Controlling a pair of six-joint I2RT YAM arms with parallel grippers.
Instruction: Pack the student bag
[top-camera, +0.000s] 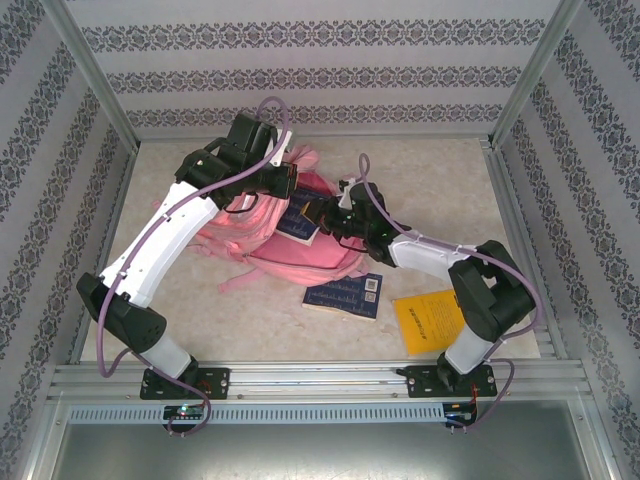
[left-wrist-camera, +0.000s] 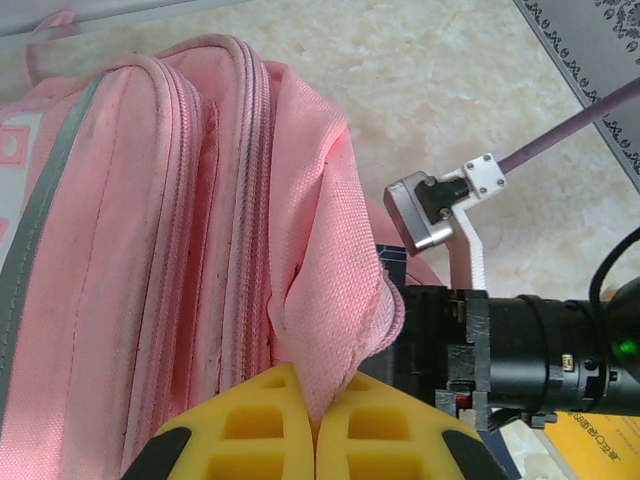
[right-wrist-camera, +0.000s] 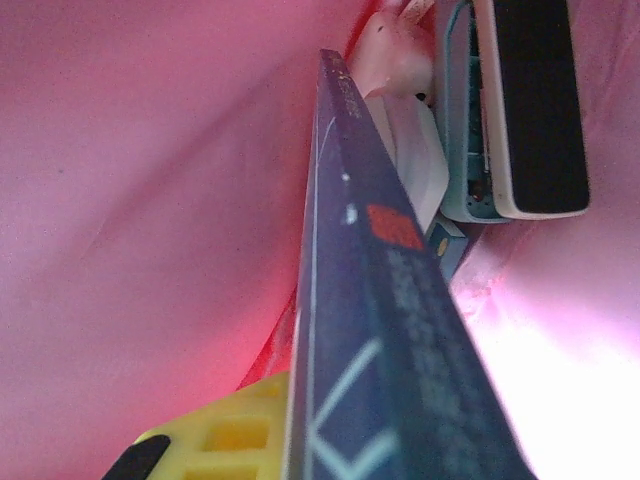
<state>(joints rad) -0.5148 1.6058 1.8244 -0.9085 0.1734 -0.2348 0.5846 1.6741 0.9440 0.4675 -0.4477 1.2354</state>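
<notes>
My left gripper (left-wrist-camera: 317, 425) is pressed shut on a fold of pink fabric at the mouth of the student bag (left-wrist-camera: 150, 250), which lies mid-table toward the far side. My right gripper (top-camera: 335, 212) pinches a dark blue book (right-wrist-camera: 380, 320), held edge-on inside the bag's pink lining.

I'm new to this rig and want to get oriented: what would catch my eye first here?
The big pink student bag lies mid-table, with a fold of its fabric pinched by the left gripper. The right gripper holds a dark blue book edge-on, partway into the bag's pink interior. Another blue book and a yellow booklet lie on the table nearer the arm bases.
</notes>
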